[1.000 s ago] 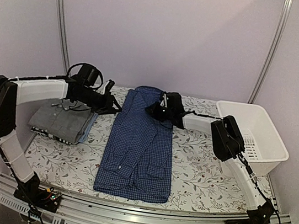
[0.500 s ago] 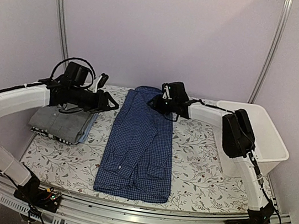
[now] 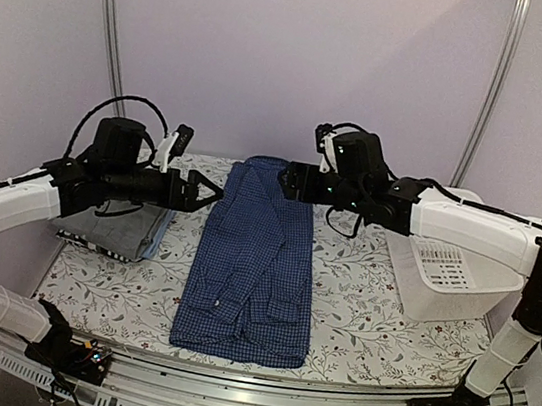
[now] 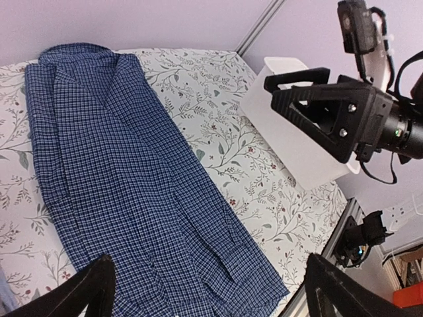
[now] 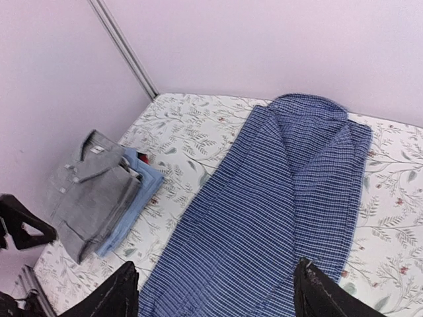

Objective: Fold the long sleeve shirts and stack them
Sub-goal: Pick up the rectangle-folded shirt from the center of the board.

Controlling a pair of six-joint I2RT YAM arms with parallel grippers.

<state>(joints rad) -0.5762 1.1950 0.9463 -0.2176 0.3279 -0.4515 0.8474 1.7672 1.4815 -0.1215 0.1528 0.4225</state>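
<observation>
Both arms have risen clear of the shirt (image 3: 253, 261), left claw (image 3: 208, 192) and right claw (image 3: 290, 181) spread, empty. It lies lengthwise on the bench (image 3: 366, 317), collar far. Best to pinch both far corners level, then fold nearward squarely.

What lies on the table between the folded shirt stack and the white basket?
Only the blue checked shirt, spread flat on the flowered tablecloth. The top view shows it best.

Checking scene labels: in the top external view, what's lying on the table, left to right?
stack of folded shirts → dark blue check shirt, laid out flat → white basket
</observation>
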